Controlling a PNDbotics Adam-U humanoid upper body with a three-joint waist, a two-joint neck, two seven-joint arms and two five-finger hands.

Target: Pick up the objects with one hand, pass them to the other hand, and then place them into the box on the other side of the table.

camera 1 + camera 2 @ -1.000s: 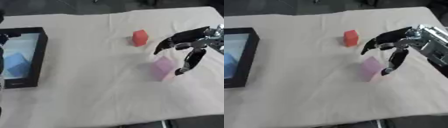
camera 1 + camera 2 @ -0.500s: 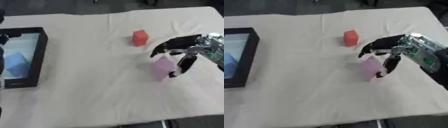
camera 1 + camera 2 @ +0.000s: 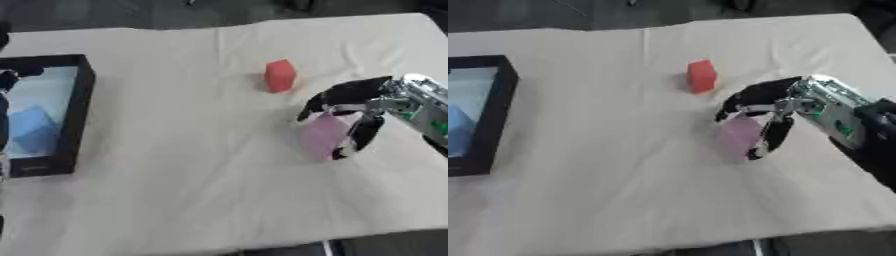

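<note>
- Right now the right robot hand (image 3: 776, 112) comes in from the right edge and arches over the pink block (image 3: 737, 136), fingers reaching over its far side toward its left and the thumb at its near right side; whether they already press on it I cannot tell.
- That pink block sits on the cloth-covered desk (image 3: 192, 170), directly under the robot hand and between thumb and fingers.
- Beyond the robot hand, up and to its left, stands a red block (image 3: 279, 76), near but apart from the fingers.
- Well away to the left lies the black box (image 3: 63, 150), with a blue block (image 3: 33, 129) already inside it.
- Risk one: if the fingers close off-centre, the pink block may twist or tip out sideways, since the contact looks to fall on its edges.
- Risk two: the cloth may bunch beneath the fingertips and drag the block along.
- Risk three: a wide sweep of the fingers could knock the red block.
- Only a dark shape at the left edge hints at the left robot hand, so its readiness for the handover cannot be judged.
</note>
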